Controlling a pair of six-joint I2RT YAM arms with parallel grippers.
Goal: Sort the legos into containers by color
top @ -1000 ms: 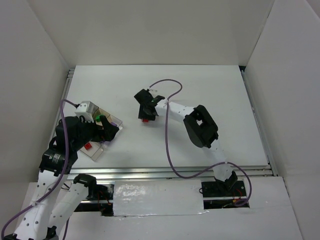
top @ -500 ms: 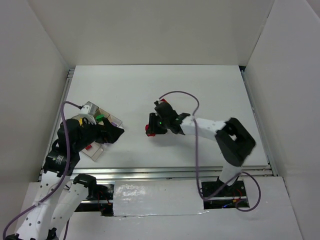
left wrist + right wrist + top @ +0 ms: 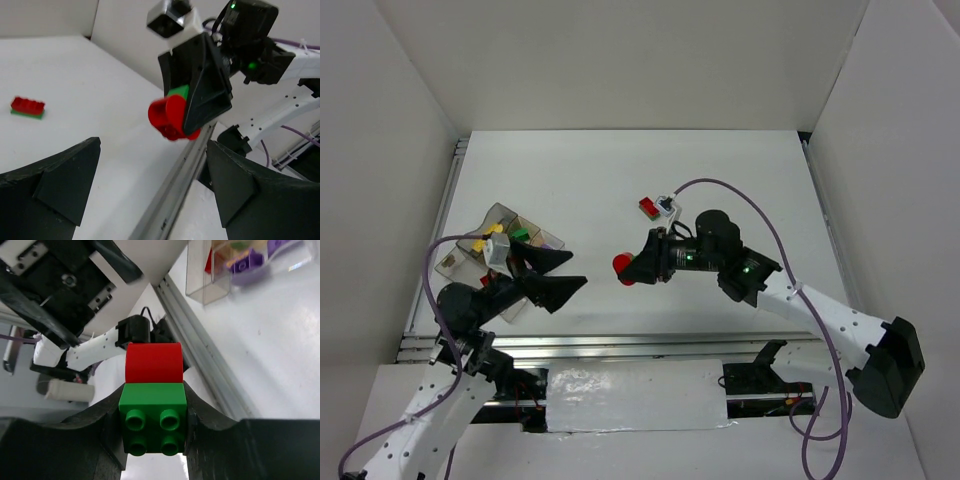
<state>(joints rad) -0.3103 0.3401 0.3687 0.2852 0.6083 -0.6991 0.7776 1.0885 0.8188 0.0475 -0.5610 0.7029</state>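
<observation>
Clear tray point(image 3: 548, 241) sits at left of the top view, near the left gripper point(image 3: 558, 274), which is spread wide and empty. Its compartments hold a purple lego point(image 3: 247, 262), a red piece point(image 3: 209, 261) in the next one and a green lego point(image 3: 520, 233). Right gripper point(image 3: 630, 270) is clamped on a red-over-green lego stack point(image 3: 152, 405) at centre of the top view, and another red-and-green stack point(image 3: 647, 207) lies on the table point(image 3: 740, 170) upper centre, well apart from the tray.

Bare table point(image 3: 600, 235) is seen between the left gripper point(image 3: 574, 270) and the right gripper point(image 3: 638, 268), 2 clamped legos point(image 3: 623, 268) protruding into the gap. The tray point(image 3: 498, 210) appears partly screened by the left arm point(image 3: 480, 300); farther back, a loose brick stack point(image 3: 647, 207) interrupts open table.
</observation>
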